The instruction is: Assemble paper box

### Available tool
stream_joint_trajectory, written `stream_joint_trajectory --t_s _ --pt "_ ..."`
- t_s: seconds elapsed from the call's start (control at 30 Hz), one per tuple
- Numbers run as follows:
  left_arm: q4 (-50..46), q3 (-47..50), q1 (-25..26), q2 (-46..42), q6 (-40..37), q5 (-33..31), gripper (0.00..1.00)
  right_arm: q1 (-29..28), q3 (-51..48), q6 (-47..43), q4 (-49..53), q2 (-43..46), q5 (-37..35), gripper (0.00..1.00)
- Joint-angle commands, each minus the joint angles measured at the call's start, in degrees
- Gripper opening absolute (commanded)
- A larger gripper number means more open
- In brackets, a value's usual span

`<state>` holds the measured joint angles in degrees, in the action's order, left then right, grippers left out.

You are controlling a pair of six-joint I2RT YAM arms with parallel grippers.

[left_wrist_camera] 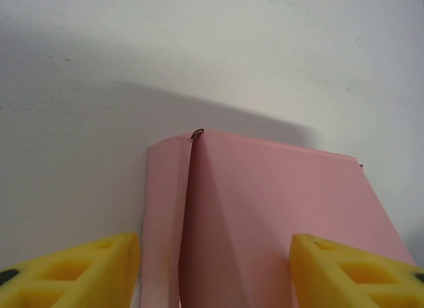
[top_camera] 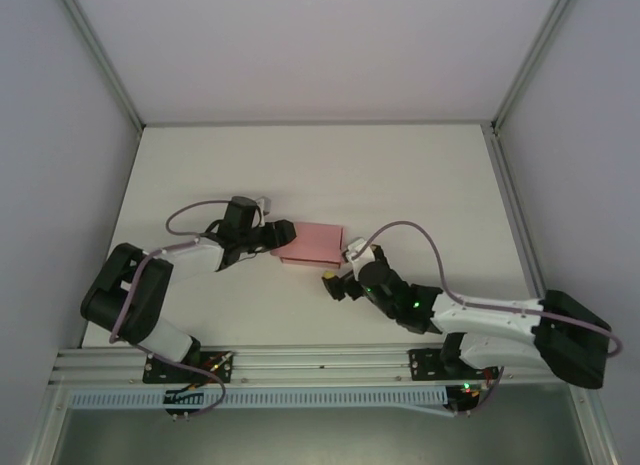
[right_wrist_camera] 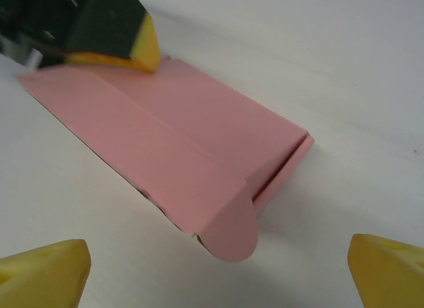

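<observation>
Nearest us in the top view runs the rail (top_camera: 320, 365) with both arm bases bolted to it, and from its left end the left arm (top_camera: 130, 295) bends out over the white table (top_camera: 420, 175). We see the left gripper (top_camera: 268, 235) at the left end of the box (top_camera: 312, 243), its jaws spread. From its own wrist camera the left gripper (left_wrist_camera: 215, 275) has one yellow finger (left_wrist_camera: 73, 271) just beside the left edge of the box (left_wrist_camera: 278, 208) and the other over its top face; we cannot tell whether either presses on the card. We find the box lying flat near the middle of the table, between the two grippers, pale pink, with a crease along its length. From the right wrist the box (right_wrist_camera: 179, 122) shows a rounded tab lifting at its near end, and the left gripper's finger (right_wrist_camera: 142, 46) sits at its far corner. We see the right gripper (top_camera: 337, 282) near the box's right corner, apart from it, its fingers (right_wrist_camera: 43, 275) wide apart and clear of the card. Beyond it the right arm (top_camera: 500, 320) runs back to the rail
</observation>
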<state>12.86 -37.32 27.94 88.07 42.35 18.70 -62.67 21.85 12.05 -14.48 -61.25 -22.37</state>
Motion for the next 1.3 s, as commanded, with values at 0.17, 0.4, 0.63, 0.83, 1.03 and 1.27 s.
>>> stream_joint_trajectory --t_s 0.17,0.4,0.63,0.83,1.03,1.27 --pt "1.46 1.81 -0.49 1.32 -0.6 1.47 0.58 4.54 6.98 8.74 8.0 8.52 1.02 1.0" --pt "2.47 2.95 -0.52 1.51 -0.86 1.85 0.58 13.48 17.72 23.26 12.7 -9.98 9.76 0.98" --pt "2.49 3.22 -0.52 1.82 -1.61 1.87 0.58 17.21 17.67 27.73 10.78 -21.87 17.41 0.85" --pt "2.49 3.26 -0.52 1.94 -2.44 2.13 0.58 18.38 12.94 30.31 6.09 -26.61 20.07 0.61" --pt "2.8 3.13 -0.7 2.69 -3.82 2.18 0.54 20.63 9.21 32.25 0.83 -28.04 22.15 0.44" --pt "5.55 3.39 -0.68 3.95 -5.08 3.98 0.36 21.73 11.3 30.57 3.49 -25.63 24.06 0.53"
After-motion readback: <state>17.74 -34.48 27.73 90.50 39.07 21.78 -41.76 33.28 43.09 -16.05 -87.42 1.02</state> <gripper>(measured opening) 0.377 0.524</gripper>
